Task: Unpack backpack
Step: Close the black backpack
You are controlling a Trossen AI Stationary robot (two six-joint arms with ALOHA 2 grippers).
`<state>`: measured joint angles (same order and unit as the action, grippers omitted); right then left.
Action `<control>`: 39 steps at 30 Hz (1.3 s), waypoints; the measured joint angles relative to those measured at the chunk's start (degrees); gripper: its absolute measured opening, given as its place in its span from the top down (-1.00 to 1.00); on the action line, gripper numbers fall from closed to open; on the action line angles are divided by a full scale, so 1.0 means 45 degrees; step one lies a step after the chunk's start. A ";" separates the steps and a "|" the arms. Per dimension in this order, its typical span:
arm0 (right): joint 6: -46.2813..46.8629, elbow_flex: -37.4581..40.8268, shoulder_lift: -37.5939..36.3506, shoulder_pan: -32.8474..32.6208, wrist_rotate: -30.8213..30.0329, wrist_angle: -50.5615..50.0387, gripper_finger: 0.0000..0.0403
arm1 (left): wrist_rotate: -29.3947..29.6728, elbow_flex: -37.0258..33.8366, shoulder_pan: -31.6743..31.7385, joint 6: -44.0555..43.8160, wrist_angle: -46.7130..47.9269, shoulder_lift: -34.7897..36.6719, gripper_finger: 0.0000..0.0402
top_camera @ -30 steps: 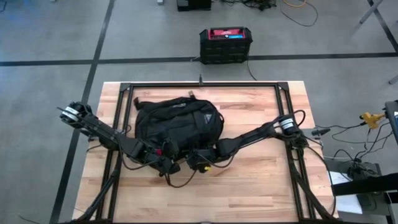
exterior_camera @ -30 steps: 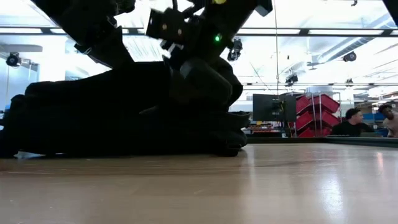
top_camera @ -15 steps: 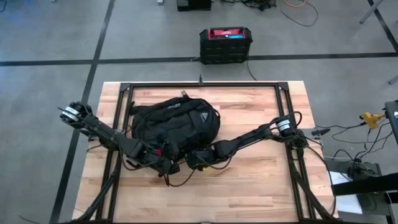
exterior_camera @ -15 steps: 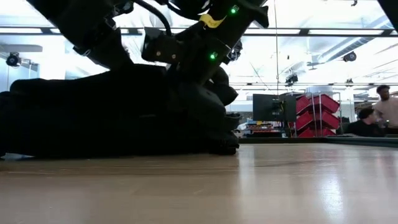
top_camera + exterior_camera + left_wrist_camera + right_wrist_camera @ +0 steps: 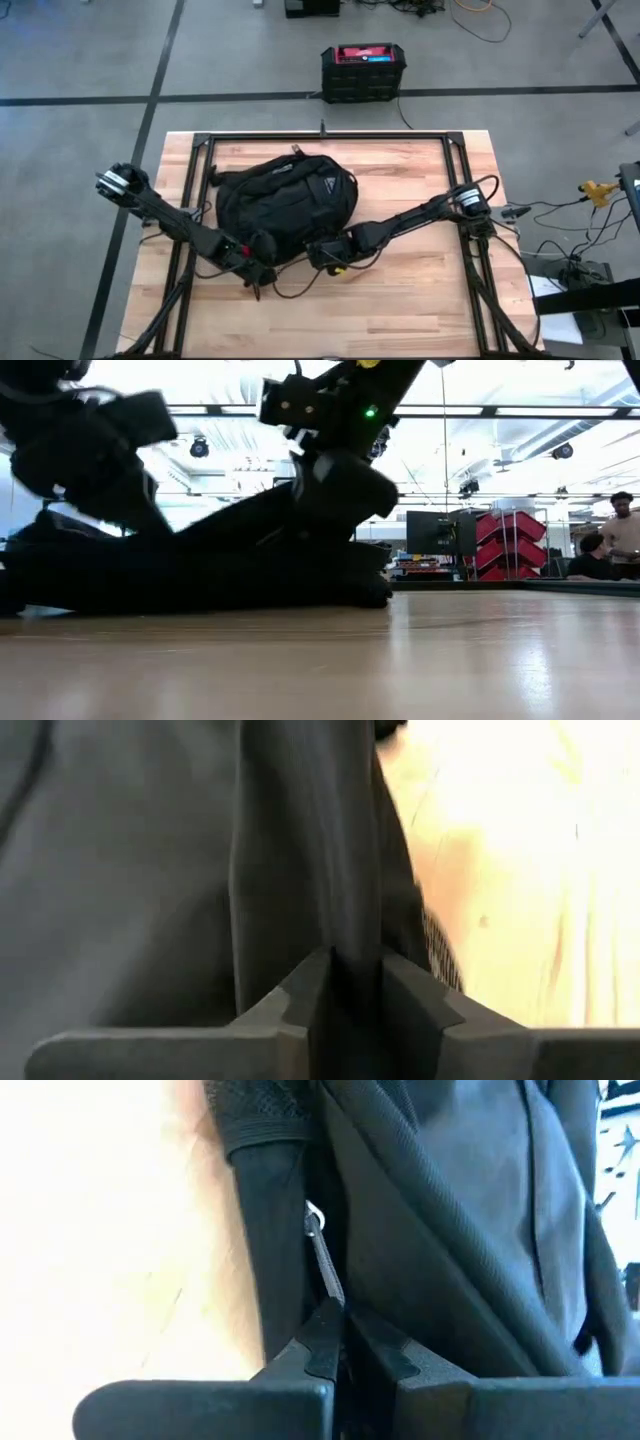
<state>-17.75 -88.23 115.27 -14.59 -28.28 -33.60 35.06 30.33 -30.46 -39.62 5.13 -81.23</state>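
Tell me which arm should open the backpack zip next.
Right, probably. The right hand is shut on the zip pull at the backpack edge; the left hand only pinches a fabric fold.

Bright ceiling lights are flooding the low view, silhouetting the backpack [image 5: 200, 565] and glaring off the table [image 5: 420, 660]. Overhead lighting is falling evenly, shadows staying soft. Wrist views are blurring close up, wood overexposing.

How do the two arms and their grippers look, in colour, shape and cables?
Both arms are dark and slender, each with a silver round joint at the outer end and thin black cables alongside. The left gripper and right gripper have matte dark-grey angular fingers. The low view shows green indicator lights and a yellow marking.
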 joint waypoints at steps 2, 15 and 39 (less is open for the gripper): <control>0.0388 -0.0002 -0.0132 -0.0135 0.0004 -0.0671 1.00 | 0.0038 -0.0798 0.0000 -0.0132 -0.1028 0.0000 0.54; 0.2465 0.0092 -0.1123 -0.0180 0.1104 -0.2332 1.00 | 0.0241 -0.2917 -0.0306 0.0201 -0.3703 0.0004 0.45; 0.0952 0.0131 0.1177 0.2083 0.4334 0.1966 0.44 | 0.0105 -0.2579 -0.0773 0.0317 -0.4465 -0.0807 0.45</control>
<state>-13.47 -87.64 120.56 -5.21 -8.78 -24.75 35.53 18.72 -33.94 -38.19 -14.96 -84.86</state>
